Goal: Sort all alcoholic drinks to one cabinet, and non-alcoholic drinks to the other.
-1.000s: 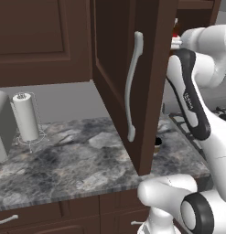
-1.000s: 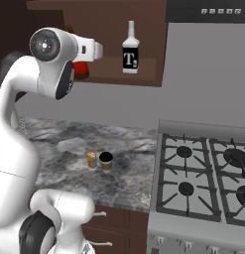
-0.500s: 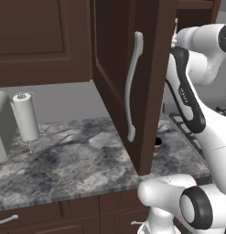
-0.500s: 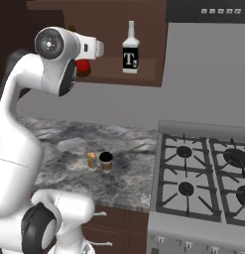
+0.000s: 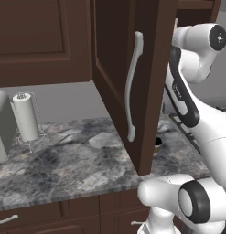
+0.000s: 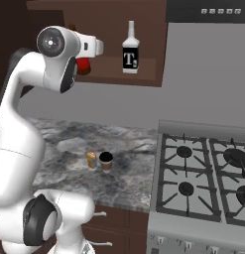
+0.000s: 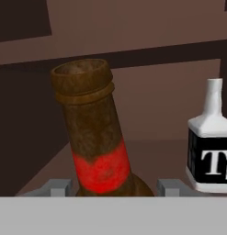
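White bottle (image 6: 130, 48) shelved upper centre; brown bottle (image 7: 94, 137) pinched in gripper (image 7: 115, 187) at shelf; can (image 6: 91, 159), cup (image 6: 106, 161) remain on counter (image 6: 59, 144).

a white paper towel roll (image 5: 26, 118) stands upright on a wire holder near the left end of the grey marbled countertop (image 5: 82, 160), just beside a pale grey appliance (image 5: 2, 132) cut off by the left edge. a gas stove (image 6: 203, 173) with dark grates adjoins the countertop's right end. a grey range hood (image 6: 208, 11) hangs above it. drawer fronts (image 5: 50, 215) run under the counter's front edge.
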You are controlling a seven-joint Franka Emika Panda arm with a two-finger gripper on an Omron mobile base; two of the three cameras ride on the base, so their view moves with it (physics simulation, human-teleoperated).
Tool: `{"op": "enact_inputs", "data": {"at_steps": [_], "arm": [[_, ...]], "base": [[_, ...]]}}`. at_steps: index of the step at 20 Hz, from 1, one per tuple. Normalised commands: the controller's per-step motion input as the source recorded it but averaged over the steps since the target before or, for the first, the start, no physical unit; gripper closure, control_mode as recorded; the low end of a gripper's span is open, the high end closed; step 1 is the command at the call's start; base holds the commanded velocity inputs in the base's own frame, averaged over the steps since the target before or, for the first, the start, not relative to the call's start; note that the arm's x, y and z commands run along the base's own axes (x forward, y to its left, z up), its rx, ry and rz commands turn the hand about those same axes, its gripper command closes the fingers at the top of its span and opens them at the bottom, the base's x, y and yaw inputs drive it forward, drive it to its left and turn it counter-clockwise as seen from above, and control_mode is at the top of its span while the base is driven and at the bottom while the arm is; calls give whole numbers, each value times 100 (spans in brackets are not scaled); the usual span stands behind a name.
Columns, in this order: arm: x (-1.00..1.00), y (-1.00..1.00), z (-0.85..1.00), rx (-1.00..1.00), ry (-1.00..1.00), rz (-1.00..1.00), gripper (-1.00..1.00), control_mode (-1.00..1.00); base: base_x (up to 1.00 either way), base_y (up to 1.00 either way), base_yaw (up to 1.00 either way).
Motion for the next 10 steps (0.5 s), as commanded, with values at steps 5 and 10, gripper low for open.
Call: {"op": "enact_inputs", "data": {"at_steps": [5,10], "arm": [[19,6,-2,0,0,0,100,-100],[18,4,-3,0,0,0,100,-100]], "base": [[0,0,0],[0,0,0]]}}
